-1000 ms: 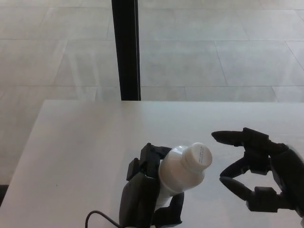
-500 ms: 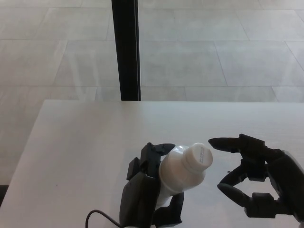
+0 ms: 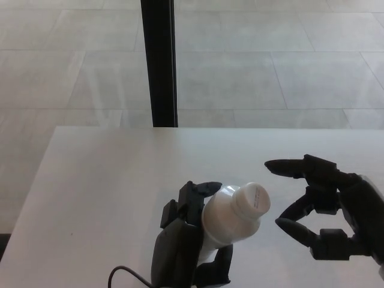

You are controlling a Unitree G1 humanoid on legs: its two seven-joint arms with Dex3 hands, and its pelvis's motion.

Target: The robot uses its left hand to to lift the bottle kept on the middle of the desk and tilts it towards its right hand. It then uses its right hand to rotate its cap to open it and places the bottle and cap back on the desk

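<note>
I see my left robot hand point(image 3: 183, 252) grasping the white plastic bottle point(image 3: 231, 216) above the white surface point(image 3: 108, 192).
The bottle leans toward my right robot hand point(image 3: 321, 216), its round white cap point(image 3: 251, 200) on and facing that way. That hand is released, fingers point(image 3: 288, 167) spread, just beside the cap without touching. A black post point(image 3: 159, 63) stands beyond the surface's far edge.

left hand point(image 3: 186, 243) low in centre, fingers curled tight round something white, knuckles up. right hand point(image 3: 327, 216) off to its side, fingers spread, thumb apart, holding nothing.
</note>
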